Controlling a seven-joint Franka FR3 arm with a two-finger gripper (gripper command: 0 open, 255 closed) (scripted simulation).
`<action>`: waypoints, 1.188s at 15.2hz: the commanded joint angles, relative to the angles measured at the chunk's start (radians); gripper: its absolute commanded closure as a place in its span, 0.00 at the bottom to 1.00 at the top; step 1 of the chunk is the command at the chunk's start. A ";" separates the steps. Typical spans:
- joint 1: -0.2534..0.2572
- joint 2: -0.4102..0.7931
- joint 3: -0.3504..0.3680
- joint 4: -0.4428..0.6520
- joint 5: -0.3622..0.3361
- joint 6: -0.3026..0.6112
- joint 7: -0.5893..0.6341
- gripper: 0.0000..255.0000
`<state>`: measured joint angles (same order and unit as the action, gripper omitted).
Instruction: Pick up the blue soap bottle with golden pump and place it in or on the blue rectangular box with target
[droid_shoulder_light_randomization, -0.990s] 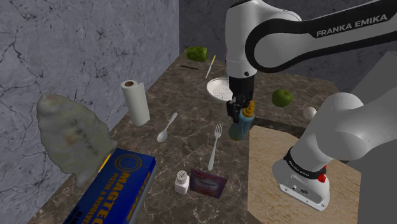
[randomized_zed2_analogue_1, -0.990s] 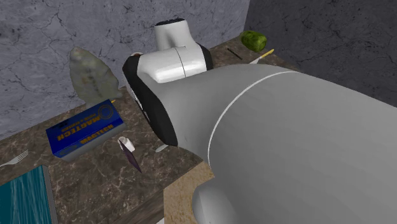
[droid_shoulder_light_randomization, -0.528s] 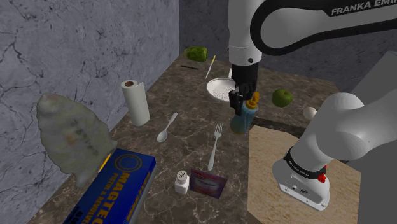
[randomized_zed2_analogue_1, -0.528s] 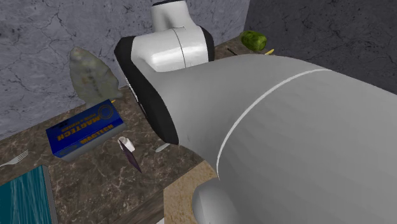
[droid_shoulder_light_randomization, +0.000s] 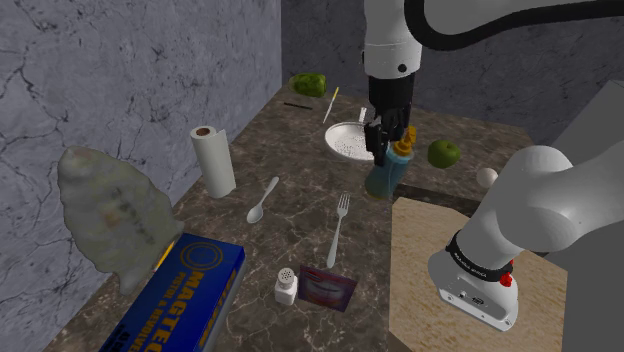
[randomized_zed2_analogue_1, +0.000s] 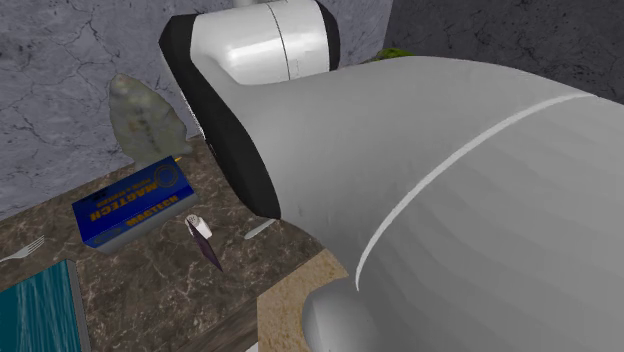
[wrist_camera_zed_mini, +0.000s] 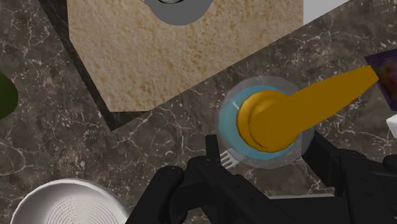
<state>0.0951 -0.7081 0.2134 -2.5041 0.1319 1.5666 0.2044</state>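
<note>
The blue soap bottle (droid_shoulder_light_randomization: 383, 176) with its golden pump (droid_shoulder_light_randomization: 402, 150) hangs upright above the dark marble counter, near the stand's corner. My gripper (droid_shoulder_light_randomization: 386, 138) is shut on the bottle's neck. In the wrist view the black fingers (wrist_camera_zed_mini: 213, 156) clasp the bottle (wrist_camera_zed_mini: 230, 121) on both sides, under the golden pump (wrist_camera_zed_mini: 280, 118). The blue rectangular box (droid_shoulder_light_randomization: 185, 290) lies flat at the shoulder view's lower left, well away from the gripper. It lies at the left of the second exterior view as the blue box (randomized_zed2_analogue_1: 135, 205).
On the counter lie a fork (droid_shoulder_light_randomization: 340, 225), a spoon (droid_shoulder_light_randomization: 262, 200), a paper towel roll (droid_shoulder_light_randomization: 213, 160), a white shaker (droid_shoulder_light_randomization: 287, 286), a purple packet (droid_shoulder_light_randomization: 327, 288) and a white strainer bowl (droid_shoulder_light_randomization: 345, 140). A green fruit (droid_shoulder_light_randomization: 444, 153) sits beyond the bottle. A grey rock-like lump (droid_shoulder_light_randomization: 105, 215) stands beside the box.
The arm has risen and carried the bottle up off the counter, a little toward the back of the shoulder view. Nothing else has moved.
</note>
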 joint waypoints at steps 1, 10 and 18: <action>-0.001 0.000 -0.003 0.026 -0.003 -0.027 0.000 1.00; 0.023 0.161 0.111 0.195 0.061 -0.023 0.134 1.00; 0.041 0.416 0.259 0.435 0.071 0.010 0.325 1.00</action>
<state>0.1324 -0.3250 0.4525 -2.1078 0.2041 1.5790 0.4993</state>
